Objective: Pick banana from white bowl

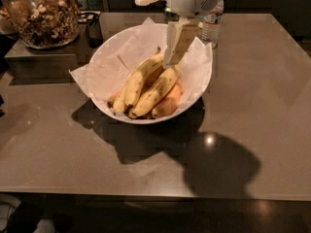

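Note:
The white bowl (199, 93) stands at the middle back of the brown table, lined with crinkled white paper (104, 69). Several yellow bananas lie in it, with a peach-orange fruit (167, 106) at the front right. The banana (138, 79) is the long curved one on the left of the bunch, its thin stem pointing up and back. My gripper (171, 62) reaches down from the white arm at the top. Its cream tip is at the upper ends of the bananas, just right of the long banana's stem end. Whether it touches a banana is not visible.
A large glass jar of nuts (41, 13) stands on a grey box (43, 62) at the back left. A water bottle (211, 28) stands just behind the bowl on the right. A dark cup (95, 30) is beside the jar. The table's front edge is near.

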Robot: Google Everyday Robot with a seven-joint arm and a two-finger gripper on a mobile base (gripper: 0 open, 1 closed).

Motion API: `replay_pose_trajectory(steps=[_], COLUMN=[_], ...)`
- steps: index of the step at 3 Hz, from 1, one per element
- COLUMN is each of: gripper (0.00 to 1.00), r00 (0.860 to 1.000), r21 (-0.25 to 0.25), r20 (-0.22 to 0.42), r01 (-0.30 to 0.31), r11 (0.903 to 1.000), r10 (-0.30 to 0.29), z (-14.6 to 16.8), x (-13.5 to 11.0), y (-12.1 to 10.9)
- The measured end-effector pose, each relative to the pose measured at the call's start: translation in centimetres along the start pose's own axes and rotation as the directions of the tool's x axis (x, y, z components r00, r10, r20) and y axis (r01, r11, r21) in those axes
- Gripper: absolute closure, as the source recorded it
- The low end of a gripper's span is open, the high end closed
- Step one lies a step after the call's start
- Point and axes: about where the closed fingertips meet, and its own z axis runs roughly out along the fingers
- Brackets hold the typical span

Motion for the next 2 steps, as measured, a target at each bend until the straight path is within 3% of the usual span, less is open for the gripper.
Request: replay_pose_trajectory(steps=[2], gripper=[0.17], r00=[0.998], r21=[-0.067], r20=[0.041], r01=[-0.047], r11=[0.9966], r10=[0.050], z=[2.9], x=[0.8], y=[1.4])
